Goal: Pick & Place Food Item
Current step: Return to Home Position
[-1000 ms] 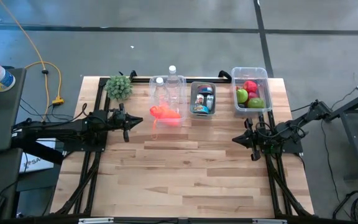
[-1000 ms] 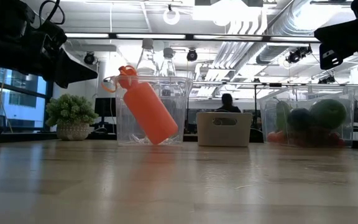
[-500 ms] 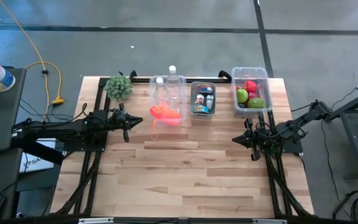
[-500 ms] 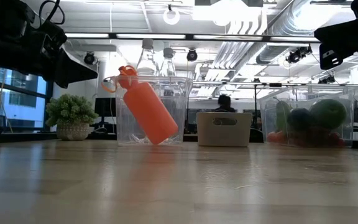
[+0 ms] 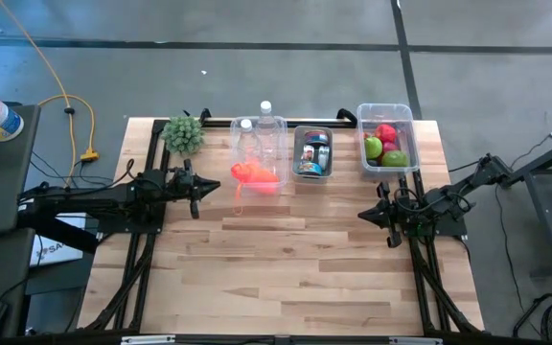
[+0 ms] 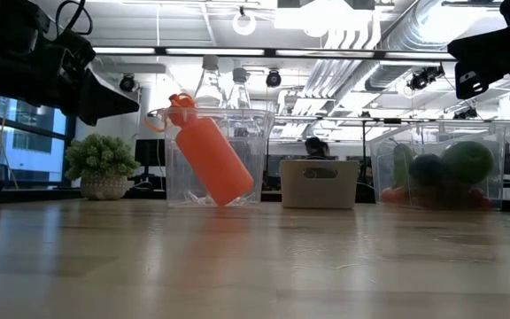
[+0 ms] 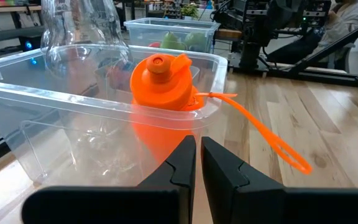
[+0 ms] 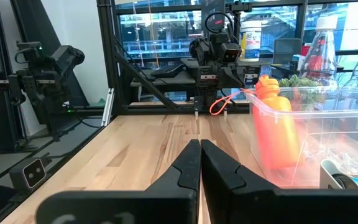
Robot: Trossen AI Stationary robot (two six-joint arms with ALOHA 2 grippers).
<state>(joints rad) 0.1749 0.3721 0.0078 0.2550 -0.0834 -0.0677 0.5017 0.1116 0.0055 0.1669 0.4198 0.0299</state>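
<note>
Bottle point(image 5: 254, 173) leans in the left bin point(image 5: 284, 144), fruit point(image 5: 384, 144) and cans point(image 5: 312, 153) binned too; sorting looks done, left gripper point(image 5: 211, 187) and right gripper point(image 5: 364, 216) both clenched empty, near home

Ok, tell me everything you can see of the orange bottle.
The orange bottle looks like opaque plastic, with a matching cap and a thin loop strap hanging out over the rim. It leans tilted inside the left clear bin, base on its floor, cap above the rim, beside two clear bottles. Nothing grips it.
</note>
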